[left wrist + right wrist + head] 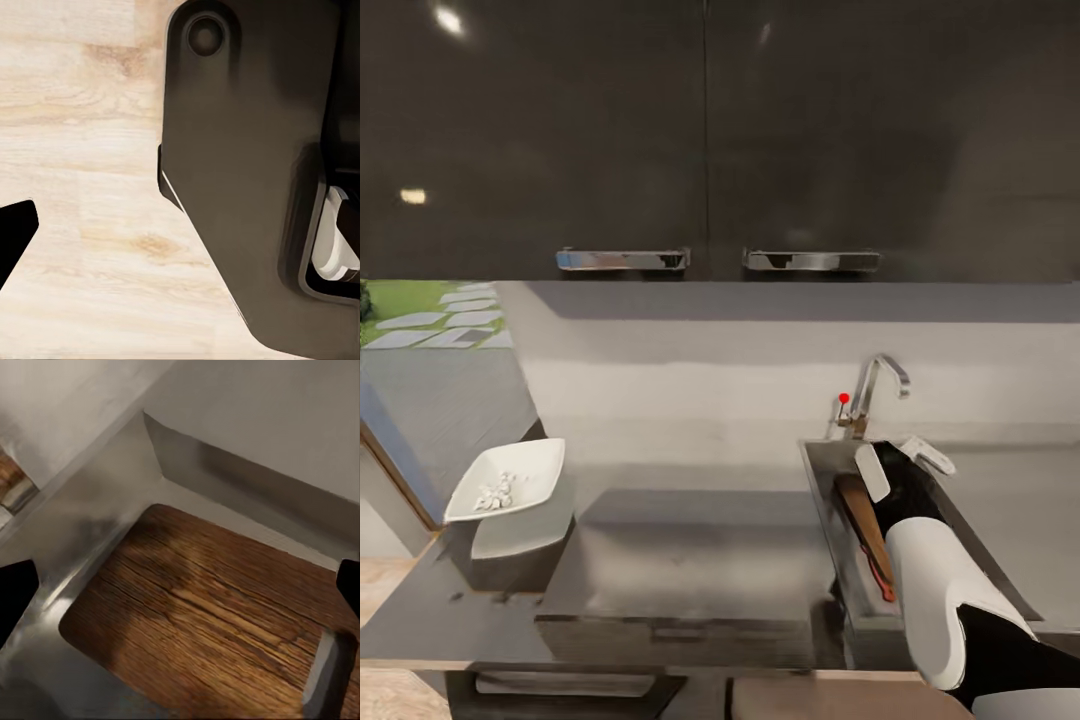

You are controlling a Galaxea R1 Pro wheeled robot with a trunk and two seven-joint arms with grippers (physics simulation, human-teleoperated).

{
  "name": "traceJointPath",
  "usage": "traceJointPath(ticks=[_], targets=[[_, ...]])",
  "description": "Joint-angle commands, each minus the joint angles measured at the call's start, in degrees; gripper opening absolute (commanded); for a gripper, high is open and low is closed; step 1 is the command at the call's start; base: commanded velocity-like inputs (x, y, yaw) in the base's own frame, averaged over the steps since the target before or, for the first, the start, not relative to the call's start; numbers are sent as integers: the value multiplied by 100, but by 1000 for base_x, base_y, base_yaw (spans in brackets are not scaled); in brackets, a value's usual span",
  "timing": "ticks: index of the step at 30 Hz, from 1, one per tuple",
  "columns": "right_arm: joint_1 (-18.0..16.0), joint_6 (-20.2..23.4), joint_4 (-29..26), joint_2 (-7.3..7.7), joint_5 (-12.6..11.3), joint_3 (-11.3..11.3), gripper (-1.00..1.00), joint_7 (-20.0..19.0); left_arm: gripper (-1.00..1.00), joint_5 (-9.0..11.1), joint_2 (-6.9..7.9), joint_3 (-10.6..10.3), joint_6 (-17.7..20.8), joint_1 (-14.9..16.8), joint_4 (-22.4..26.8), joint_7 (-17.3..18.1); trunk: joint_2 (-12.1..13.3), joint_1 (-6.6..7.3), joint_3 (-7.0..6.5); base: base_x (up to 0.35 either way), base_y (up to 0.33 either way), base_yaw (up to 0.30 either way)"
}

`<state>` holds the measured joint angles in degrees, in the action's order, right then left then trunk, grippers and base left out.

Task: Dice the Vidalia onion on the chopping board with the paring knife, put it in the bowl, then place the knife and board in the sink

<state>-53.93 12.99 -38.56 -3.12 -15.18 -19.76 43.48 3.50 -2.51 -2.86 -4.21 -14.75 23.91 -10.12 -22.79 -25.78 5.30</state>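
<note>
Along the countertop point(690, 520), seen from the head:
Sink point(822, 470): grey basin at the right end of the worktop, chrome tap point(880, 385) with its red dot behind it.
Chopping board point(862, 520): down inside the basin, dark brown wood, leaning lengthwise along the near wall (handle hole at one end in the right wrist view point(326, 671)).
Board in the right wrist view point(217, 615): wood grain across the basin floor, grey walls rising around it.
Paring knife point(882, 582): red sliver just beside the board's near end, inside the basin, mostly hidden by the arm.
Bowl point(510, 480): white, squarish, at the left end of the worktop, well apart from the basin.
Diced onion point(495, 493): small pale pieces lying in the bowl.
Right gripper point(180, 585): over the basin, fingertips wide apart at the picture's two edges, nothing between them (released, not touching the board).
Right arm point(940, 590): white and black, reaching down into the basin.
Left gripper point(15, 232): one dark fingertip at the picture's left edge, a large dark shape over most of the right half, pale wooden floor point(82, 150) beyond; jaw state impossible to tell.
Wall cabinets point(710, 130): dark, glossy, two chrome handles along the lower edge.
</note>
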Motion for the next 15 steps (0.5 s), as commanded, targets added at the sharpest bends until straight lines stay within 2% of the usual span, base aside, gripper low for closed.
traceJointPath(ticks=[1, 5, 9, 10, 13, 15], targets=[[-4, 313, -124, -1, 1, -15, 100, -277, 100, 37, 2, -31, -9, -1, 9, -33, -13, 0, 12, -345, 0, 0], [-4, 652, -303, 16, 69, -19, 100, -811, 100, 37, 4, -31, -9, -1, 9, -33, -13, 0, 12, -345, 0, 0], [-4, 733, -375, 4, 442, -9, 100, -1035, 100, 37, -2, -31, -9, -1, 9, -33, -13, 0, 12, -346, 0, 0], [-4, 742, -385, -3, 698, -3, 100, -1394, 100, 37, 1, -31, -9, -1, 9, -33, -13, 0, 12, -346, 0, 0], [34, 742, -406, -4, 1205, -2, 100, -2464, 100, 37, 3, -31, -9, -1, 9, -33, -13, 0, 12, -346, 0, 0], [165, 726, -498, -8, 1709, 0, 100, -3187, 100, 37, 4, -31, -9, -1, 9, -33, -13, 0, 12, -346, 0, 0]])
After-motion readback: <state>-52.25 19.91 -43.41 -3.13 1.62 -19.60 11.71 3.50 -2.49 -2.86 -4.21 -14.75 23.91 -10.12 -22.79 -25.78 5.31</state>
